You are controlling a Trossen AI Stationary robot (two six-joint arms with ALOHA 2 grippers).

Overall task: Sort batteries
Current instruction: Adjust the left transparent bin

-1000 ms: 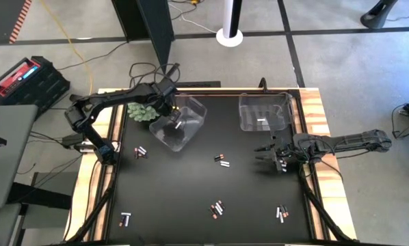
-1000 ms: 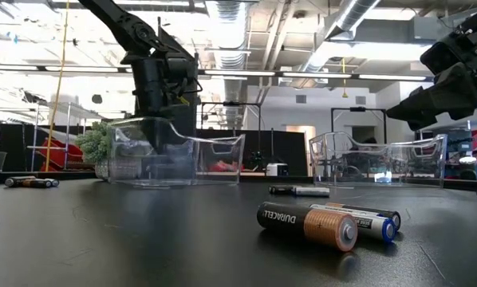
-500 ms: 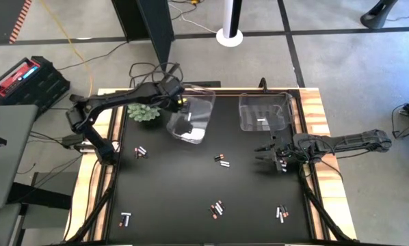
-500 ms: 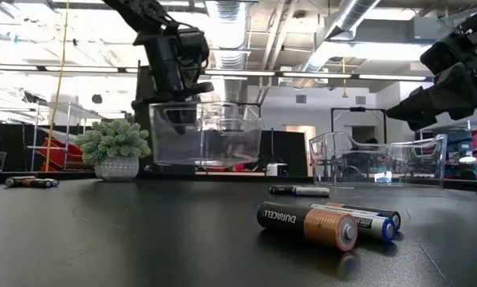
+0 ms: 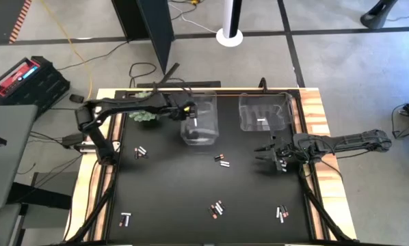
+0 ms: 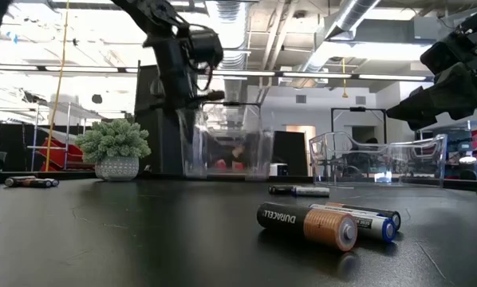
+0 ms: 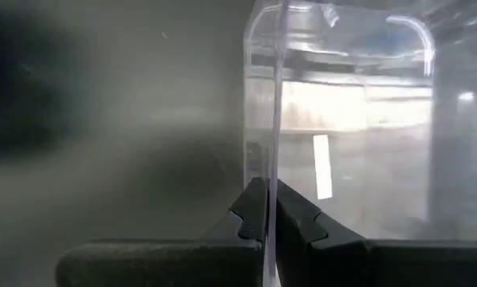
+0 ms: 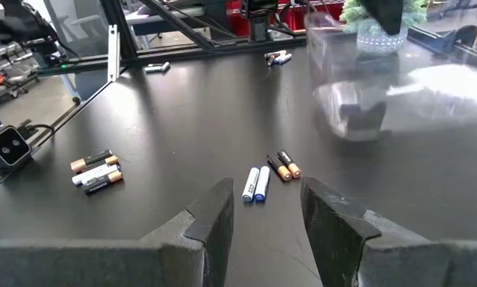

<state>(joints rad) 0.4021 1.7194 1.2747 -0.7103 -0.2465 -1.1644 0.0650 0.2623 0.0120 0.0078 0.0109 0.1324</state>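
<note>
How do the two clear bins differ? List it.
The left bin is clamped at its wall by the shut left gripper; the right bin is untouched, with the open right gripper apart from it. The left bin sits nearer the table's middle; the right bin, by the far edge. Both are clear plastic.

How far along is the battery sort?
Early. Done: each clear bin seems to hold a cell or so, one showing in the right bin. In hand: the left tool is shut on the wall of the left bin, repositioning it; the right tool hangs open, empty. Left: battery clusters lie scattered across the mat.
</note>
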